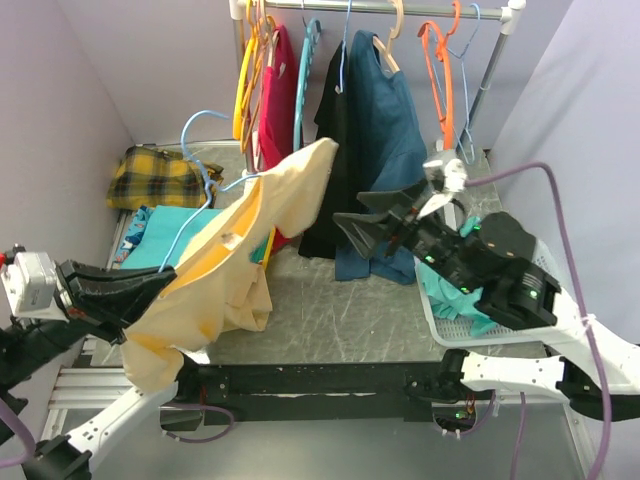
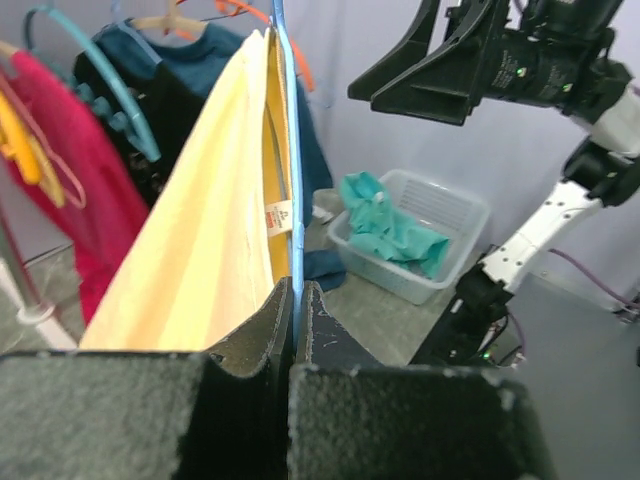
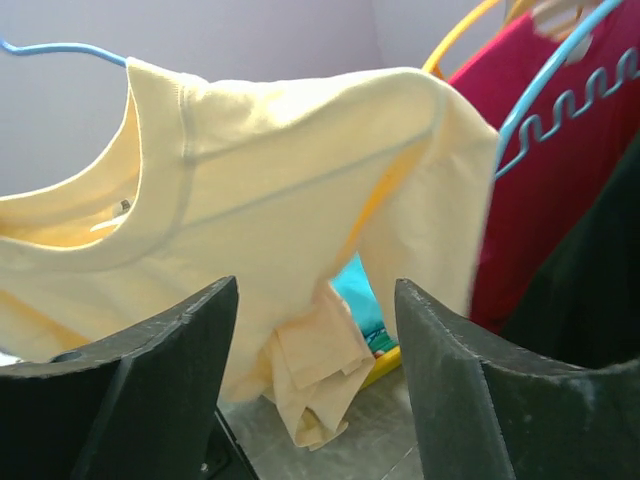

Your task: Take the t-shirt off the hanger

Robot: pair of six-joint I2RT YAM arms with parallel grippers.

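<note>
Over the table's (image 1: 330, 320) left edge we hold the hanger (image 2: 289, 120) pinched in the left gripper (image 2: 295, 292), t-shirt (image 1: 230, 270) only partly on it. Right gripper (image 3: 315, 300) spread, near, not touching. Removal under way.

Pale yellow t-shirt (image 1: 225, 285), light blue hanger (image 1: 188, 228)

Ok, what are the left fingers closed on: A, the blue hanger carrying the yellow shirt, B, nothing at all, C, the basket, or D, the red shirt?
A: in the left wrist view the left fingers are pinched on the wire of the blue hanger, with the yellow shirt draped on it.
</note>
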